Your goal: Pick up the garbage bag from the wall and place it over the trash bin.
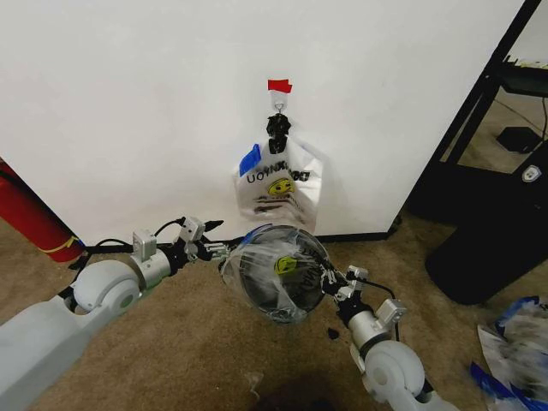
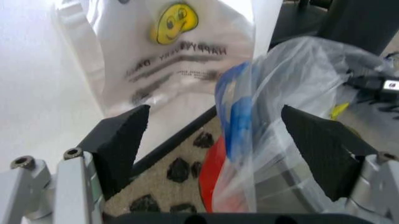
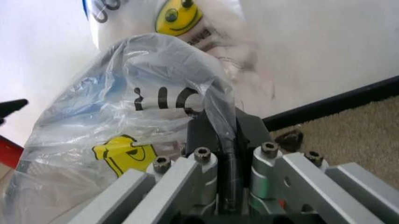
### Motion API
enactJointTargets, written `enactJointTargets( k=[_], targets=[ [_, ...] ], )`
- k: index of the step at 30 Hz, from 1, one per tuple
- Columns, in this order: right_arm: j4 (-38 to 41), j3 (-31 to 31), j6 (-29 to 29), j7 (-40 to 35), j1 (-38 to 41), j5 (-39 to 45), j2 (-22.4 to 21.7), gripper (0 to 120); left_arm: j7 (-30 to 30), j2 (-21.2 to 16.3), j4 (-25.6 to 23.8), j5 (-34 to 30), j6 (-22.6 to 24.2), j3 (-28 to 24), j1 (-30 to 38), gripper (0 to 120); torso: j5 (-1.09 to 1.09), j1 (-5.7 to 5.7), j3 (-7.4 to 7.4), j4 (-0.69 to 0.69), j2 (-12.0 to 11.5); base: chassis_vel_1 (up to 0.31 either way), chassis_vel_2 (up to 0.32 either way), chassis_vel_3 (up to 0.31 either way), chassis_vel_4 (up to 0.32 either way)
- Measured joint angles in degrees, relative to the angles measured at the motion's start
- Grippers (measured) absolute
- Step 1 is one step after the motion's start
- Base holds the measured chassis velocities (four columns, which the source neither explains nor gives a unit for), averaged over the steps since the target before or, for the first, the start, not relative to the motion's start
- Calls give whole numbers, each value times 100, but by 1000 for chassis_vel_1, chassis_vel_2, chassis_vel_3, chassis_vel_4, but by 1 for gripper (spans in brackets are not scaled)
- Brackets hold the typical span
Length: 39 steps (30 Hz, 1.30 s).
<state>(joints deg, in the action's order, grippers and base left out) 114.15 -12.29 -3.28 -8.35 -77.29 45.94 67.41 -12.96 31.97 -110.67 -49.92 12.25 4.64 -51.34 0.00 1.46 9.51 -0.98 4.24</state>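
Between the right gripper's (image 3: 227,154) pressed-together pads, the garbage bag (image 1: 276,270) film is pinched, draped over the trash bin (image 2: 281,196). Opposite, the left gripper (image 2: 215,140) stands spread beside the blue rim; that side unheld may slip off.

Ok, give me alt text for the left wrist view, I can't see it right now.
The left gripper is open, its fingers either side of the garbage bag, a blue strip on its rim, draped over the trash bin. Behind, a white smiley-face shopping bag hangs on the wall.
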Motion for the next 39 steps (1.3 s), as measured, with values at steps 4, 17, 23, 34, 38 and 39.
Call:
enactJointTargets(
  k=[4, 17, 23, 34, 38, 39],
  targets=[
    [40, 1, 10, 8, -19, -29, -9, 2, 0, 36, 79, 29, 45, -94, 34, 86, 0, 0, 0, 0, 0, 0, 0, 0, 0],
    [131, 30, 13, 12, -62, -26, -7, 2, 98, 145, 344, 93, 60, -149, 51, 86, 0, 0, 0, -1, 0, 0, 0, 0, 0],
    [131, 65, 13, 12, -49, -40, 9, 2, 133, 220, 350, 92, 58, -203, 115, 86, 0, 0, 0, 0, 0, 0, 0, 0, 0],
    [154, 94, 12, 92, -126, -136, -10, 2, 349, 453, 624, -46, 75, -581, 653, 86, 0, 0, 0, 0, 0, 0, 0, 0, 0],
    [174, 116, 12, 99, -131, -142, -18, 2, 367, 485, 751, -99, 102, -647, 756, 86, 0, 0, 0, -1, 0, 0, 0, 0, 0],
    [184, 123, 10, 100, -126, -139, -18, 2, 367, 494, 801, -111, 106, -675, 783, 86, 0, 0, 0, 0, 0, 0, 0, 0, 0]
  ],
)
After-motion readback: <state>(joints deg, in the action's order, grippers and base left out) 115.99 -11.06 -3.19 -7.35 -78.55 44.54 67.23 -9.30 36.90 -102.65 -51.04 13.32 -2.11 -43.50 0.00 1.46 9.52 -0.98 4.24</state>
